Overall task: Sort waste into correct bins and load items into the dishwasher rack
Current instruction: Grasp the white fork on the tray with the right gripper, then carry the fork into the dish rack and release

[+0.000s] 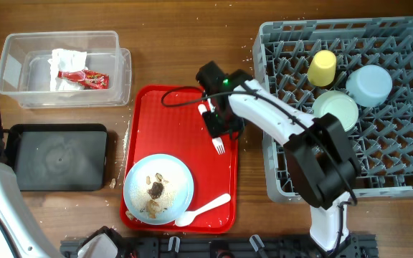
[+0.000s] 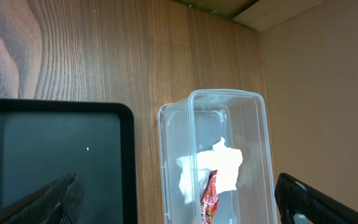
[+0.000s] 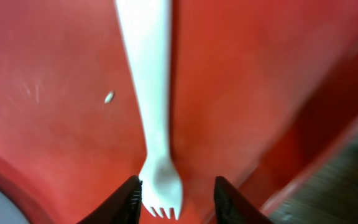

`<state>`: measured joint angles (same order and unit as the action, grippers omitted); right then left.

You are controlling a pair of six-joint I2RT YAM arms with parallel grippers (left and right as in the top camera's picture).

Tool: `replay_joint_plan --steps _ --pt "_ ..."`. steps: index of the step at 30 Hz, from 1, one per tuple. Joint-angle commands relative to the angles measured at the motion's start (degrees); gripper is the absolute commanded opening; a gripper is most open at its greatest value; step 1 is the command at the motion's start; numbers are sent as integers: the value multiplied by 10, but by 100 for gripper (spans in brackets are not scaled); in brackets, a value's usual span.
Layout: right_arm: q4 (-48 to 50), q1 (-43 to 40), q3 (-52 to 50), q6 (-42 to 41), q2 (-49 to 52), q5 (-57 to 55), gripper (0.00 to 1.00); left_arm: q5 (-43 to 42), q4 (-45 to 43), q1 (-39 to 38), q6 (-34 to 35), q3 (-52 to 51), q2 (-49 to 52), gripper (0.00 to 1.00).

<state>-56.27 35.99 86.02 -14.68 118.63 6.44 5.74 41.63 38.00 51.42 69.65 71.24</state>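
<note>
Right end effector sat low on the red tray, fingers spread either side of the white fork, not clamping it. Plate with scraps and spoon lay nearer. Left end effector was spread wide high by the black tray's left end; the clear tub held the napkin and wrapper.

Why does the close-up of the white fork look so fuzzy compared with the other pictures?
Right wrist view: the fork and red tray probably sit very near the lens, so both look soft, the tray's right rim smeared most. Overhead view: sharp and evenly lit. Left wrist view: crisp, with a faint sheen on the clear tub.
</note>
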Motion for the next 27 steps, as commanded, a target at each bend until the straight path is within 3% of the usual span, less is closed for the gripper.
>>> replay_joint_plan --steps 1,3,5,8,9,13,20,27 --pt "25 27 -43 11 12 13 47 1 -1 2 5 1 -2 100" --pt "35 33 -61 11 12 -1 54 1 -1 2 5 1 -2 100" --pt "39 33 -61 10 12 -13 54 1 -1 2 5 1 -2 100" --pt "42 34 -61 -10 12 -22 18 1 -1 2 5 1 -2 100" --pt "42 34 -61 -17 12 -23 12 1 -1 2 5 1 -2 100" --pt "41 34 -61 -35 12 -26 4 1 -1 2 5 1 -2 100" --pt "7 33 -23 -35 12 -26 4 1 -1 2 5 1 -2 100" --pt "-89 -28 104 -30 10 -42 4 1 -1 2 5 1 -2 100"
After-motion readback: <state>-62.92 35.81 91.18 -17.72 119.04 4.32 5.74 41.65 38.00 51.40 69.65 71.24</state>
